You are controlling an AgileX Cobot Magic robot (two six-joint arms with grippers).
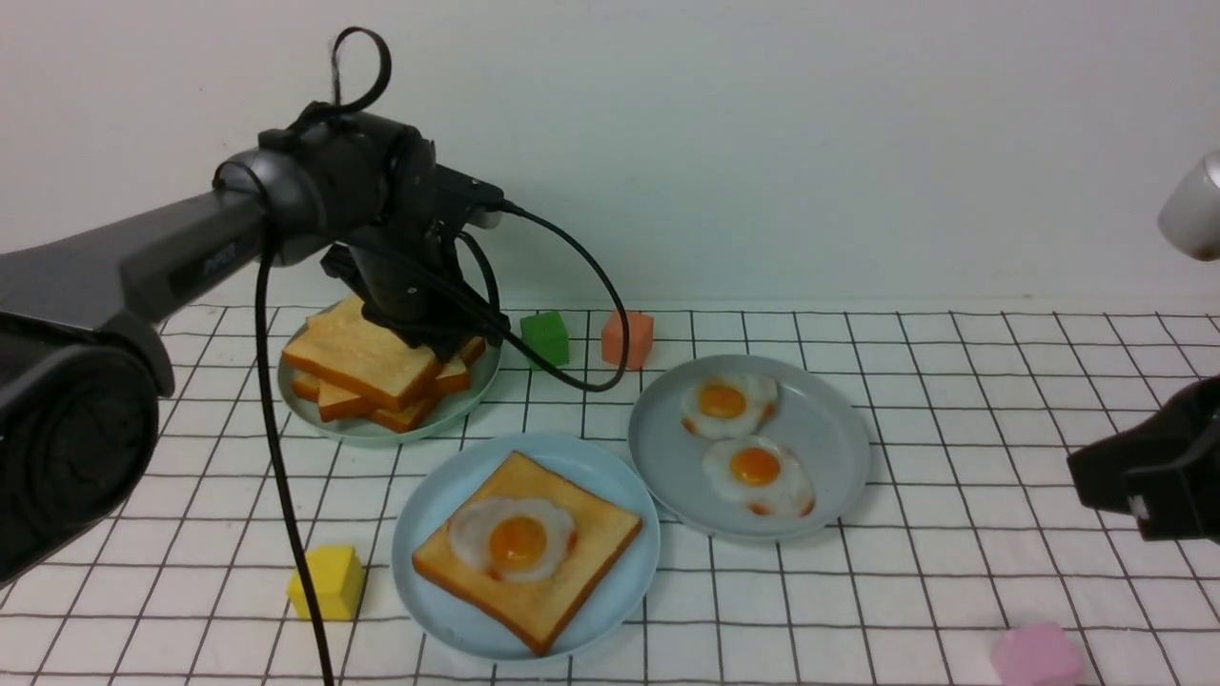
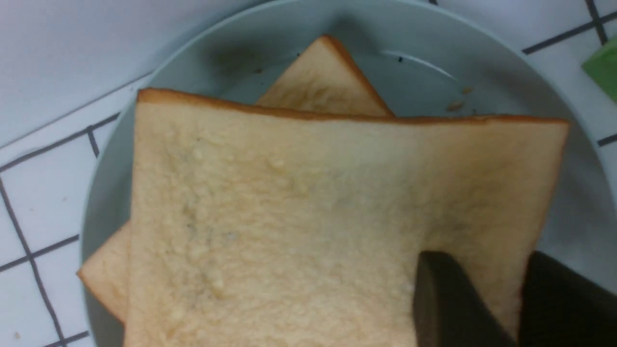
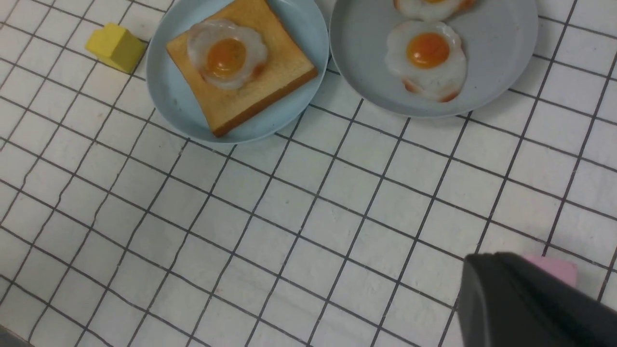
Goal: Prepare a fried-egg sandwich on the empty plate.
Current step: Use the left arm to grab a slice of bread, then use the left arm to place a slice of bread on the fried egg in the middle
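Left hand closing on toast slice (image 2: 308, 217).

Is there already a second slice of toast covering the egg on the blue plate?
No, the egg lies uncovered, yolk showing, on a single toast slice on the blue plate.

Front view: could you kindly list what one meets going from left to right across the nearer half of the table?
Yellow block → sky-blue plate carrying toast topped with a fried egg → grey plate → pink block.
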